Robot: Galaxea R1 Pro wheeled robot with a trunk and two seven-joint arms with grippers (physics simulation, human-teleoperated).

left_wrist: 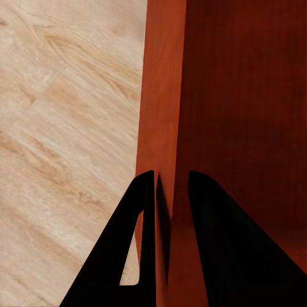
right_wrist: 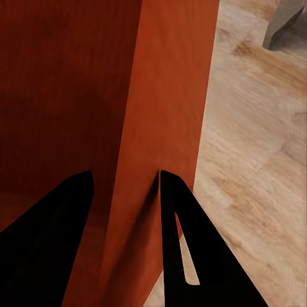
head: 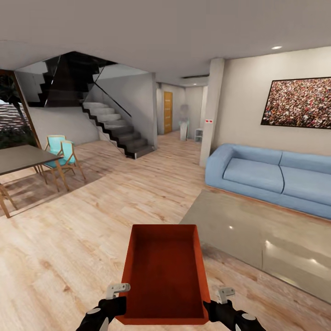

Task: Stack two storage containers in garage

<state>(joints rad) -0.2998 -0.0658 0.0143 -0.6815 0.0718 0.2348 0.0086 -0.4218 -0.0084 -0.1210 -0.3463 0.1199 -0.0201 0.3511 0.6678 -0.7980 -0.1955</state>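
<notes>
One storage container (head: 163, 271) is carried low in front of the robot over the wood floor (head: 69, 248). The left gripper (left_wrist: 171, 192) pinches its left wall, the right gripper (right_wrist: 125, 188) its right wall, one finger inside and one outside. Around: a table (head: 20, 158), two turquoise chairs (head: 62, 154), a staircase (head: 115, 128), a grey low table (head: 262, 239) and a blue sofa (head: 271, 177). The wrist views show the grips close up.

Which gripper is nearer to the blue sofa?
Right. The right gripper clamps the orange-red container's wall on the side facing the blue sofa; the left gripper clamps the opposite wall, with the container between it and the sofa.
</notes>
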